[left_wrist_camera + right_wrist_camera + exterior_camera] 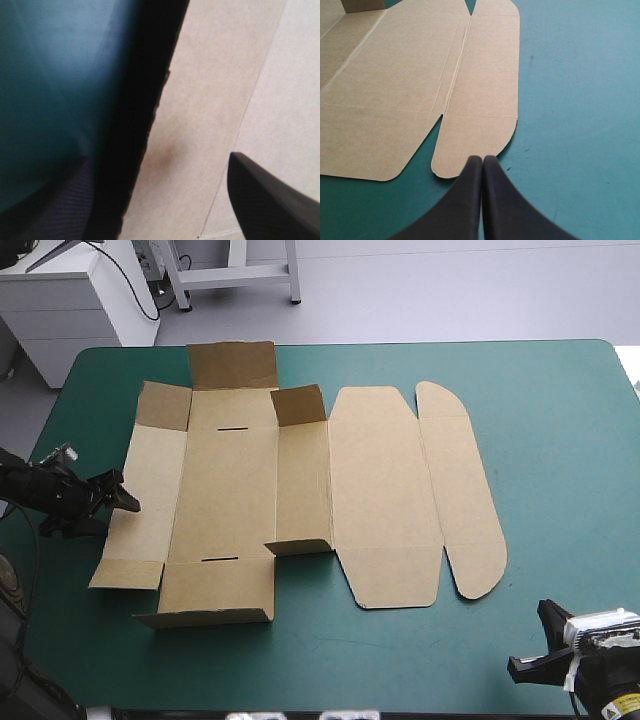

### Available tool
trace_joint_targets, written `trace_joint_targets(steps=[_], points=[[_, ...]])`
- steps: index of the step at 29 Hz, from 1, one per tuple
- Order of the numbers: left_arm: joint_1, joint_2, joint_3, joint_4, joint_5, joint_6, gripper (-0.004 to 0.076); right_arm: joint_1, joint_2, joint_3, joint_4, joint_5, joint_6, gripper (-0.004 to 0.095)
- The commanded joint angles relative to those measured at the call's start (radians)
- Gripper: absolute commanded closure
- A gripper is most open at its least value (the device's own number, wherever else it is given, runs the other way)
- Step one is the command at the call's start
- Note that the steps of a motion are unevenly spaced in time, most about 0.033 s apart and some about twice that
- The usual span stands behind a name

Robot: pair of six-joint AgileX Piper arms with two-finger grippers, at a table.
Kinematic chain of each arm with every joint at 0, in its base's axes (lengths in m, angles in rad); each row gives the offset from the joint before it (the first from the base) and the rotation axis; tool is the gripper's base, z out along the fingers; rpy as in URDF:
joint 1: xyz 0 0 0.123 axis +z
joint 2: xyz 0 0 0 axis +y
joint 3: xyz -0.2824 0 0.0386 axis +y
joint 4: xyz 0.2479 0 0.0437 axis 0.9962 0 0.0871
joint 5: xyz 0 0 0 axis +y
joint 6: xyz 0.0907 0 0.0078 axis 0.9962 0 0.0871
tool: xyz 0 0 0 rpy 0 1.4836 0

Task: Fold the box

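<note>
The brown box [380, 490] lies as a cut sheet on the left and middle of the teal-green cover. Several of its smaller flaps at the far and near sides stand raised, and its rounded lid flaps lie flat toward the right. My left gripper [125, 502] is at the sheet's left edge, low over the table. In the left wrist view it [160, 157] is open, with the box's left edge [215, 75] running between its fingers. My right gripper [530, 665] is shut near the table's near right corner. In the right wrist view its tips [482, 161] point at the box's rounded flap [470, 145].
Bare teal-green cover [560, 440] stretches from the box's right side to the table's right edge. A narrower strip lies along the near edge [330, 660]. A white cabinet [70, 300] stands beyond the far left corner.
</note>
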Motion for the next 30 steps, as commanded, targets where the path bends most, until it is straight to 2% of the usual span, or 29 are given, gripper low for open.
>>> trace_joint_targets(steps=[1,4,9,11,14,16,18,20,21,30], points=[[-0.02,-0.038,-0.018,-0.081,0.019,0.001,0.0192,0.002,0.013,-0.028,-0.003,-0.073,-0.004,0.0928],[-0.08,-0.021,0.02,-0.249,0.026,0.076,0.0192,0.002,0.013,-0.028,-0.003,-0.073,-0.004,0.0928],[-0.172,-0.012,0.048,-0.266,0.02,0.105,0.0193,0.002,0.013,-0.028,-0.003,-0.073,-0.004,0.0928],[-0.172,-0.014,0.041,-0.292,0.054,0.105,0.0206,0.002,0.013,-0.028,-0.003,-0.073,-0.004,0.0928],[-0.172,-0.018,0.009,-0.294,0.11,0.105,0.0271,0.002,0.013,-0.028,-0.003,-0.073,-0.004,0.0928],[-0.172,-0.031,-0.006,-0.272,0.11,0.104,0.0362,0.002,0.013,-0.028,-0.003,-0.073,-0.004,0.0928],[-0.172,-0.049,-0.01,-0.225,0.11,0.097,0.0497,0.002,0.013,-0.028,-0.003,-0.073,-0.004,0.0928],[-0.166,-0.064,-0.01,-0.192,0.11,0.078,0.0673,0.002,0.013,-0.028,-0.003,-0.073,-0.004,0.0928],[-0.166,-0.07,-0.01,-0.171,0.11,0.078,0.073,0.002,0.013,-0.028,-0.003,-0.073,-0.004,0.0928],[-0.168,-0.076,-0.014,-0.109,0.112,0.067,0.0732,0.002,0.013,-0.028,-0.003,-0.073,-0.004,0.0928]])
